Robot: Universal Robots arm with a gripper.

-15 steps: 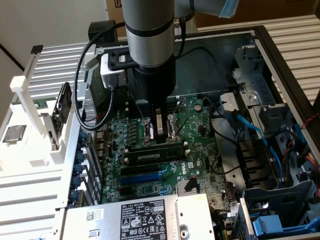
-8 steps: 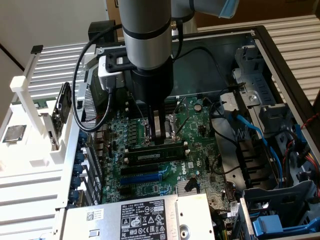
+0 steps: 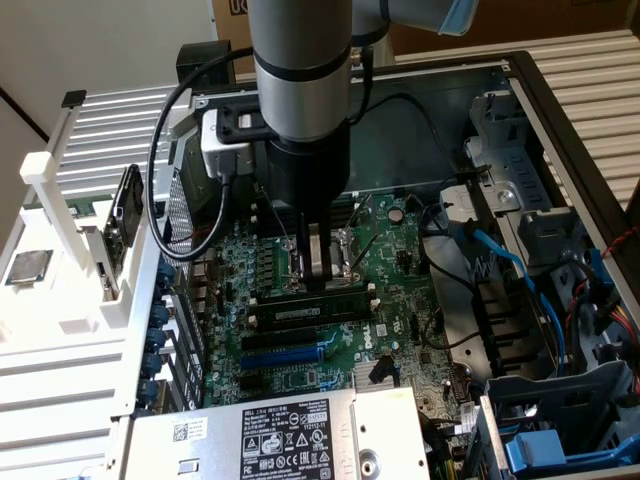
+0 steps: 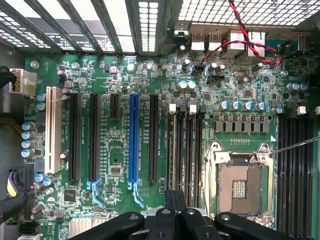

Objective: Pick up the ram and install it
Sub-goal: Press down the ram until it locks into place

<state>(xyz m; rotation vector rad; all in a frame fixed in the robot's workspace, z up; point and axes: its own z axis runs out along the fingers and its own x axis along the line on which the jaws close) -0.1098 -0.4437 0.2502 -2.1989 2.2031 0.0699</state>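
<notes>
Your ram (image 3: pixel 318 311) lies seated lengthwise in one of the black memory slots on the green motherboard (image 3: pixel 400 255), a dark stick with a pale label near its middle, white end clips at both ends. Just above it in the exterior view, a second dark stick or slot runs parallel; which it is you cannot tell from here. The gripper (image 3: pixel 320 275) stands upright directly over the ram, its fingers drawn close together, tips at or just above the upper edge of that row of slots. Whether they pinch anything you cannot tell, and contact with the ram is not clear either.

In the wrist view you see the gripper (image 4: pixel 176 200) as dark fingers pressed nearly together, pointing at the bank of black memory slots (image 4: pixel 185 150) beside the open CPU socket (image 4: pixel 239 185). The blue slot (image 4: pixel 133 142) stands apart from them, among long black expansion slots.

Around the board, the computer case (image 3: pixel 560 130) lies open. Blue cables (image 3: pixel 510 270) run on the exterior view's right, and a labelled power supply (image 3: pixel 290 435) sits at the near edge. A white rack (image 3: pixel 60 230) stands on the exterior view's left, outside the case.
</notes>
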